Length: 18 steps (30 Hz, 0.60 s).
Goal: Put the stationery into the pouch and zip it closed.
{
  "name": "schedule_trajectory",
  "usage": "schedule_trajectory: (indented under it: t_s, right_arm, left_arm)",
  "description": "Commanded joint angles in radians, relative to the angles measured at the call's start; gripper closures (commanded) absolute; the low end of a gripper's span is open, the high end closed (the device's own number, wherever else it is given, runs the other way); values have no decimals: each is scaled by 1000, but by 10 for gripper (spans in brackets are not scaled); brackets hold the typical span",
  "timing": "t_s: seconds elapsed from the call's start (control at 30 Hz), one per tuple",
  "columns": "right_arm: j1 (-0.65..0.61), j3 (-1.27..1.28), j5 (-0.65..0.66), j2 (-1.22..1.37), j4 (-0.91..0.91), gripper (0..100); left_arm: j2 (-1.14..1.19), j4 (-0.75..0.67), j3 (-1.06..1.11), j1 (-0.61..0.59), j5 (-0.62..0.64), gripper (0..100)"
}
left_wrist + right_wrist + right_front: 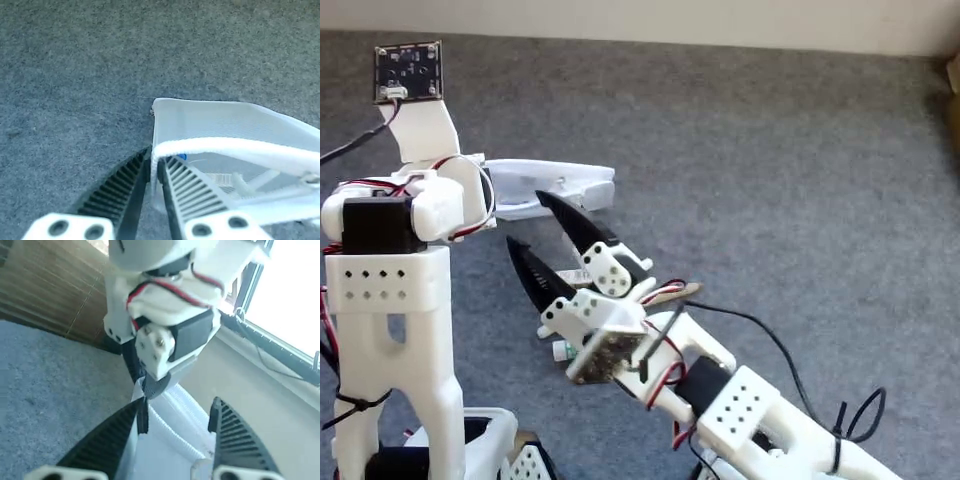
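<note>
Where the pouch sits: white mesh pouch (560, 188) on the grey carpet (800, 150), far left, one end lifted.
Left gripper (154, 161): pressed together on the pouch's rim, at its left corner.
Right gripper (523, 216): spread wide, just near of the pouch, holding nothing; whether its far finger touches the pouch cannot be told.
Inside the pouch: pale shapes and a blue speck show through the mesh; kind unclear.
Small item (563, 350): white with green, on the carpet, partly under the right arm's wrist.
</note>
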Motion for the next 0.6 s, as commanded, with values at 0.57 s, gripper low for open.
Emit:
schedule_trajectory:
  t_s: [0.57]
  right_arm:
    - [153, -229, -381, -378, 963, 811]
  left_arm:
    - [42, -8, 35, 4, 14, 992]
